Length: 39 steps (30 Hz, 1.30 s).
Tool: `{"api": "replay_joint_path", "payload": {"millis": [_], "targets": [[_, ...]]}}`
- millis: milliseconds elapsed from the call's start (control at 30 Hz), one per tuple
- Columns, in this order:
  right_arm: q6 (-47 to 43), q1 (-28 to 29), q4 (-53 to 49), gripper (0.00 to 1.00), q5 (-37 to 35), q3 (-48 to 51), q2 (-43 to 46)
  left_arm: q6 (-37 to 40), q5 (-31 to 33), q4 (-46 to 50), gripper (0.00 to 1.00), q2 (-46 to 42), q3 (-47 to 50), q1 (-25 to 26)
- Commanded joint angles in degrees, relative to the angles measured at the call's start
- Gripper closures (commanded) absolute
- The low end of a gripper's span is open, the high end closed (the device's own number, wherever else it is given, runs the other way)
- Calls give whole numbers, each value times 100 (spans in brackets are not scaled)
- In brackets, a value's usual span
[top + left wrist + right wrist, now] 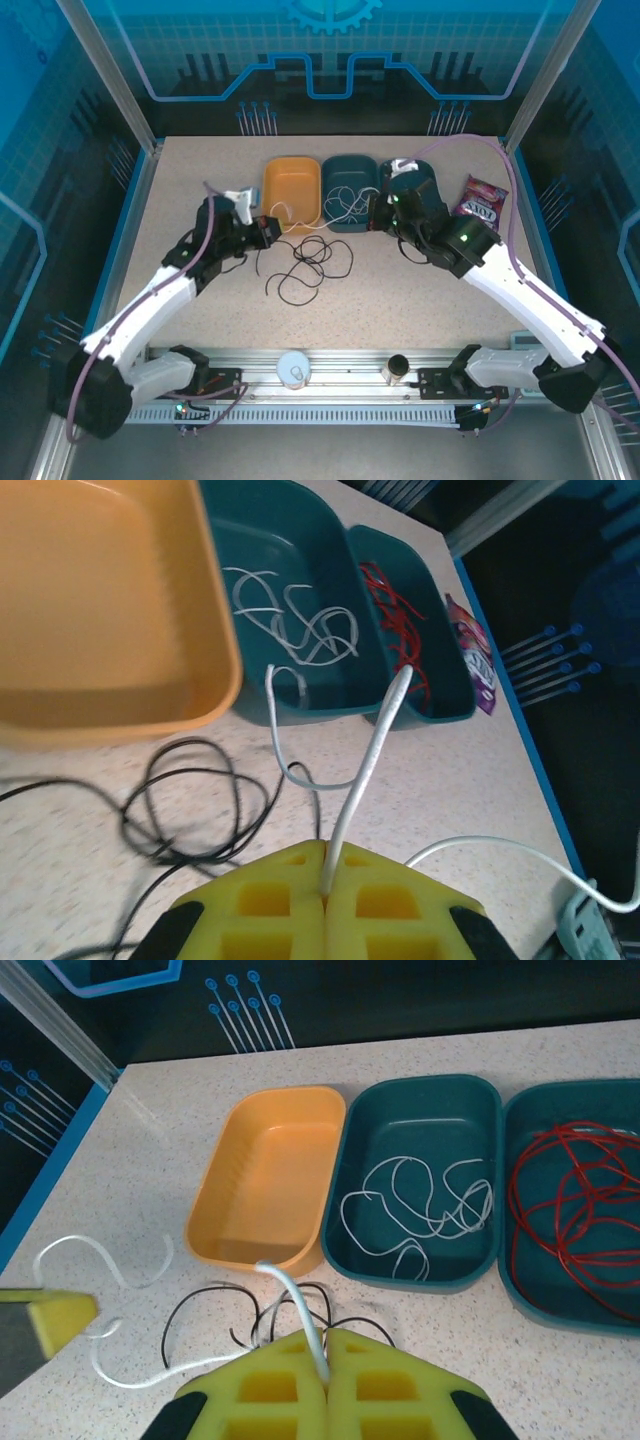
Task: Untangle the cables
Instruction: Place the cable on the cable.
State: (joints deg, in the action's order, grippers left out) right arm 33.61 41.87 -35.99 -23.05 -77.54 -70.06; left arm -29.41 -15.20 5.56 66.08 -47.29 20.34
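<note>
Sprawling before the orange tray (292, 190), black cable (312, 262) lies beside left tool (272, 230).

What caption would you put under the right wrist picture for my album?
Right gripper pinches a white cable near the black cable and orange bin.

Overall light: bright, even, cool light is falling from above onto the speckled table (420, 290).
Surroundings: the blue enclosure walls (60, 150) are sitting much dimmer.
Shadows: the orange tray (90, 600) is throwing a soft shadow along its near side.
Glare: that tray's floor is showing a mild pale sheen in the right wrist view.
Blur: the black cable (190, 810) is smearing toward the left wrist view's left edge; the left gripper (325, 895) is sitting out of focus.
Edges: the frame posts (110, 70) are leaning outward in the top view.
</note>
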Motion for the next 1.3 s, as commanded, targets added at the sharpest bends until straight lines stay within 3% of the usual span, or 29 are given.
{"api": "replay_joint_path", "payload": {"millis": [0,100,233,367,633,867,1267], "targets": [[-387,-79,-293,100,52,-550,-333,97,-325,-342,98,726,-637,189],[-620,-147,-437,100,46,-1059,-638,-152,-503,-565,94,1502,-1213,205],[-901,-307,-548,100,91,-1683,-1082,-219,-667,-592,80,2348,-2047,194],[-1089,-507,-679,100,57,-2236,-1521,-231,-854,-431,36,2888,-2723,155],[-1268,-998,-810,100,281,-2999,-2174,-303,-1098,-458,2,2701,-2500,-21],[-1355,-1153,-855,100,381,-3442,-2716,-324,-967,-359,1,1920,-1882,-109],[-1619,-1372,-879,100,358,-4168,-3670,-26,297,654,1,-53,-795,-133]]}}
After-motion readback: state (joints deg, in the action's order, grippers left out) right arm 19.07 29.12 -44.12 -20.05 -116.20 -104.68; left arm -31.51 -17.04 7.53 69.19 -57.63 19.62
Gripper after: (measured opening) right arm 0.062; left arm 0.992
